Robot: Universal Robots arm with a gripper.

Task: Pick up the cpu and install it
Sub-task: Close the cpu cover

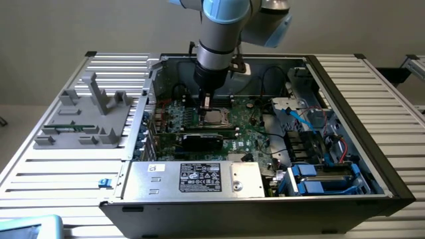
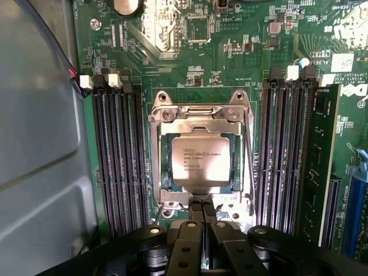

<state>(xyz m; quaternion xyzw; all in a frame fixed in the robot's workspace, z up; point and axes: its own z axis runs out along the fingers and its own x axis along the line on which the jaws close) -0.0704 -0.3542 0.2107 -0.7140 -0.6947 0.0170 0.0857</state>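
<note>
Inside the open case [image 1: 317, 79] on the desk [image 1: 59, 174], the tool [image 2: 202, 204] is hovering low over the motherboard, its two fingers pressing together and gripping nothing. The cpu [image 2: 200, 161] is lying flat in the socket [image 2: 201, 114], silvery top facing up and metal frame ringing it, so it is looking seated rather than waiting for pickup. From the tool, the chip is sitting just ahead of the fingertips, beyond the frame's near edge and apart from them. Being nearly square, it is showing no clear long axis; its printed lines are running crosswise to the memory slots [image 2: 118, 161] flanking it. The tool's own body is covering the socket's near edge, and whether the frame is latched is proving hard to judge.
</note>
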